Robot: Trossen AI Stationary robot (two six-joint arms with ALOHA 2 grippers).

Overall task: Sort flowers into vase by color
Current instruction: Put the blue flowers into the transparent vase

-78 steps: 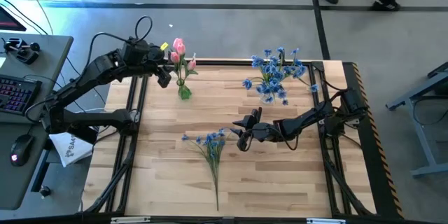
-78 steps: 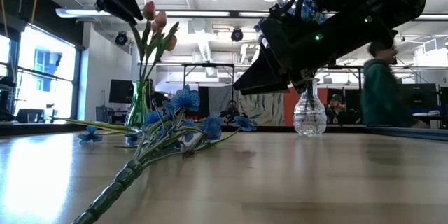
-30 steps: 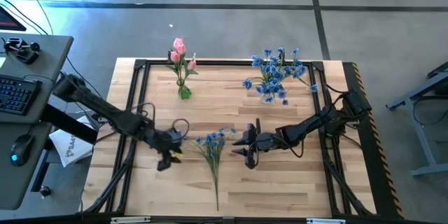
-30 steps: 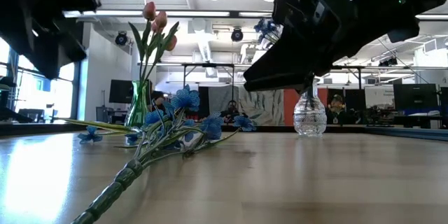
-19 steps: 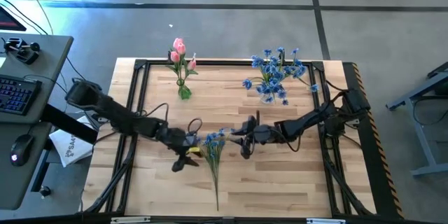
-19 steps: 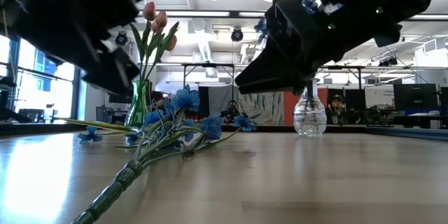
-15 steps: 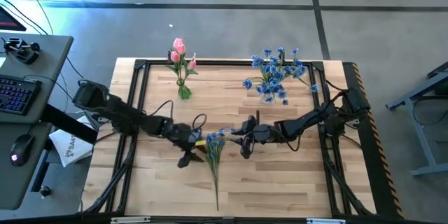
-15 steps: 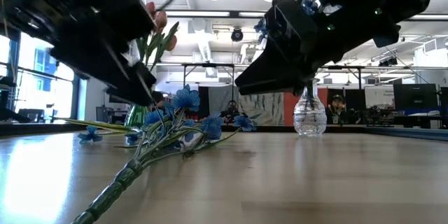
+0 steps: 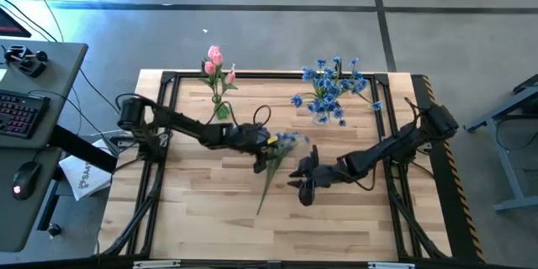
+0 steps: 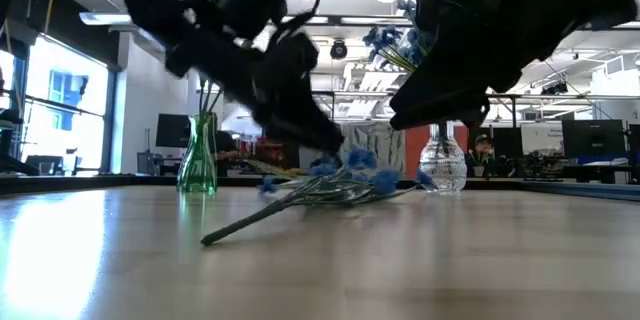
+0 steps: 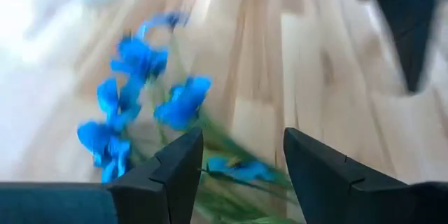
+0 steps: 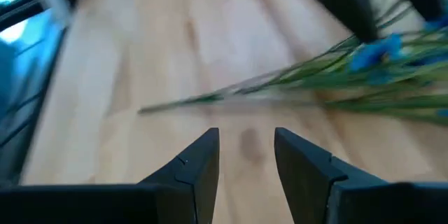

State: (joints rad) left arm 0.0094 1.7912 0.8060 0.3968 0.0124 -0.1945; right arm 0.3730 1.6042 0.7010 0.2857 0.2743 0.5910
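A blue-blossomed flower (image 9: 284,140) with a long green stem lies mid-table; its blossom end (image 10: 350,165) and its stem tip (image 10: 205,242) rest on the wood. My left gripper (image 9: 267,150) is part open over it just behind the blossoms. My right gripper (image 9: 300,182) hovers open to the right of the stem, touching nothing; in the right wrist view the stem (image 12: 280,84) crosses ahead of its fingers. Pink tulips (image 9: 215,60) stand in a green vase (image 10: 197,160), and blue flowers (image 9: 328,92) stand in a clear vase (image 10: 442,168). My left gripper (image 11: 243,161) holds its two fingers apart at the flower's green stems (image 11: 238,173), just behind the blue blossoms (image 11: 133,98), coming level from the table's left and across the stem. The flower lies flat on the table.
A black frame (image 9: 168,80) runs around the wooden table top. Both vases stand along the far edge. Bare wood lies toward the near edge (image 9: 336,235). A desk with a keyboard (image 9: 17,113) stands beyond the table's left side.
My left gripper swept from the table's left to the flower and pushed its blossom end toward the far right. The flower turned and slid, with its stem tip trailing on the wood. My right gripper drew back a little toward the near edge.
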